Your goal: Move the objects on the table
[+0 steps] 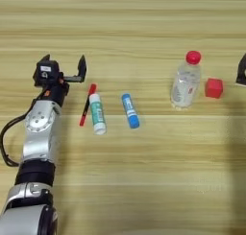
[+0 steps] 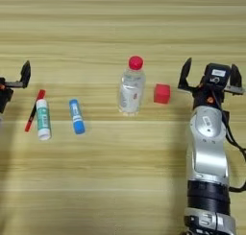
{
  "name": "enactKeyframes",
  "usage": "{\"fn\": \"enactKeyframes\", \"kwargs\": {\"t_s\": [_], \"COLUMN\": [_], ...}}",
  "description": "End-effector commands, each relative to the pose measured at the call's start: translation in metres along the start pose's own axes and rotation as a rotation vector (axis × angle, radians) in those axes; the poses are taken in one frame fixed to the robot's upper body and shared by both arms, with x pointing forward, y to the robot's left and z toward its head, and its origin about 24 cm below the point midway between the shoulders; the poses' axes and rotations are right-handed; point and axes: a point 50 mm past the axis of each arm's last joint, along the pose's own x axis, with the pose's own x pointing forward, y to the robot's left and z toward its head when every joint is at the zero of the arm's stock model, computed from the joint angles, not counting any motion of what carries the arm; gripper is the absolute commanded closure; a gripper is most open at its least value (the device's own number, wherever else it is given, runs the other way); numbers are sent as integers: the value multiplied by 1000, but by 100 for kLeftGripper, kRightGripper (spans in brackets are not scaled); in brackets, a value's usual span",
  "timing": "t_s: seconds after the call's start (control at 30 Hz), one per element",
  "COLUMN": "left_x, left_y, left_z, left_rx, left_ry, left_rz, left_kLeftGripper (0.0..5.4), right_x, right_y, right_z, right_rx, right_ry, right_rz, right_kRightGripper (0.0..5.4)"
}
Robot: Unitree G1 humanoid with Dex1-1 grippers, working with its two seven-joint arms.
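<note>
Judging from how all lies, nothing is moved yet: left gripper (image 1: 64, 66) at middle left and right gripper (image 2: 209, 76) at middle right both spread wide and empty, between them green-and-white glue stick (image 1: 97, 113), thin red pen (image 1: 87, 105), blue-and-white glue stick (image 1: 130, 111), upright clear bottle (image 1: 185, 84), red cube (image 1: 214, 88) on the table (image 1: 144, 181).

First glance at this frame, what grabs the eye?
Two silver arms frame the scene: the left gripper at the left edge and the right gripper at the right, both open above the wooden table. Between them lies a row: a thin red pen touching a green-and-white glue stick, a blue-and-white glue stick, then an upright clear bottle beside a red cube.
</note>
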Motion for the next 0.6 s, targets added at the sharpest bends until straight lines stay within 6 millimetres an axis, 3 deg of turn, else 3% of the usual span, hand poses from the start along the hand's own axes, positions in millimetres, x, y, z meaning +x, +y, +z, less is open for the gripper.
{"fn": "enactKeyframes", "kwargs": {"t_s": [0.03, 0.2, 0.6], "left_x": [1, 0, 0], "left_y": [1, 1, 1], "left_z": [1, 0, 0], "left_rx": [7, 8, 10], "left_ry": [1, 1, 4], "left_rz": [2, -3, -2], "left_kLeftGripper": [0, 0, 0], "right_x": [7, 10, 11], "right_y": [0, 1, 2], "right_z": [-6, -19, -25], "right_rx": [-22, -37, -32], "right_ry": [21, 71, 98], "right_rz": [-7, -5, 9], "right_kRightGripper": [5, 5, 5]}}
